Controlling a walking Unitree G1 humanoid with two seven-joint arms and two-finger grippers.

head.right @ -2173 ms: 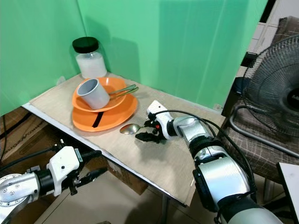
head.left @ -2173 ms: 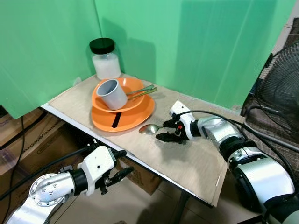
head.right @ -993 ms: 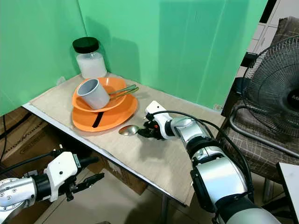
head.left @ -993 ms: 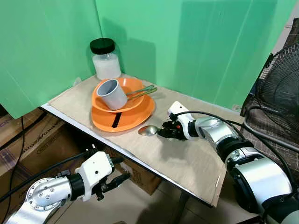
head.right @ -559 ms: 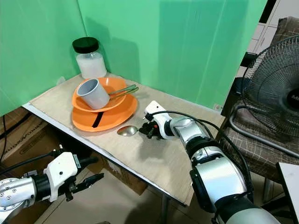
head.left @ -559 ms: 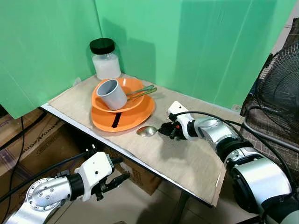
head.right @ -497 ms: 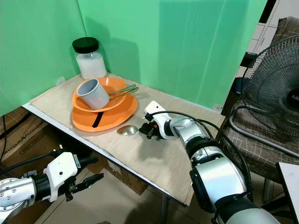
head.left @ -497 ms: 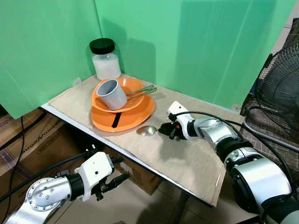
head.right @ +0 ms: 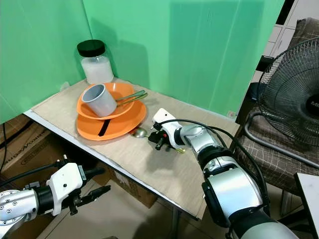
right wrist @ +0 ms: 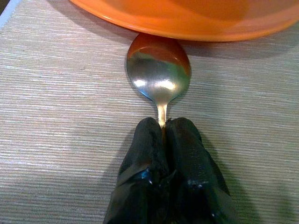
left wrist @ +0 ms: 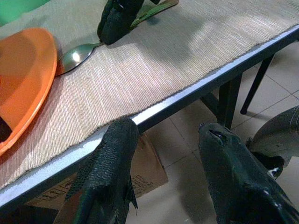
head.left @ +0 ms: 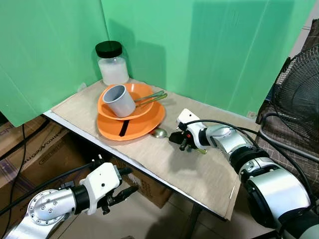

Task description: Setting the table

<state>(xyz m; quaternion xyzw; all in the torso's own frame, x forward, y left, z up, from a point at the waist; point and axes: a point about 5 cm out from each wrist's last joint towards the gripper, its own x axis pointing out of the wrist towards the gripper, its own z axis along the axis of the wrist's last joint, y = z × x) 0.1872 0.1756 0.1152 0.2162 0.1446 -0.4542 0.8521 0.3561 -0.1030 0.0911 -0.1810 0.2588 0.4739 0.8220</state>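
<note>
A metal spoon (head.left: 160, 133) with a green handle lies on the beige table mat (head.left: 209, 174), its bowl touching the rim of the orange plate (head.left: 144, 127). My right gripper (head.left: 178, 141) is shut on the spoon's neck, seen close in the right wrist view, where the fingers (right wrist: 147, 140) pinch the stem just behind the spoon bowl (right wrist: 159, 70). On the plate sits an orange bowl (head.left: 142, 92) holding a tipped grey cup (head.left: 119, 100) and green-handled utensils (head.left: 152, 97). My left gripper (head.left: 128, 180) hangs open beyond the table's front edge (left wrist: 154, 109).
A white jar with a black lid (head.left: 113, 63) stands at the back corner against the green backdrop. A black strip (head.left: 123, 128) lies on the plate. A fan (head.left: 299, 84) stands at the right; cardboard boxes (head.left: 30, 149) sit under the table at the left.
My right gripper has slid the spoon a little away from me until its bowl meets the plate rim, and the green handle now sticks out behind the fingers. The left arm has sunk a little.
</note>
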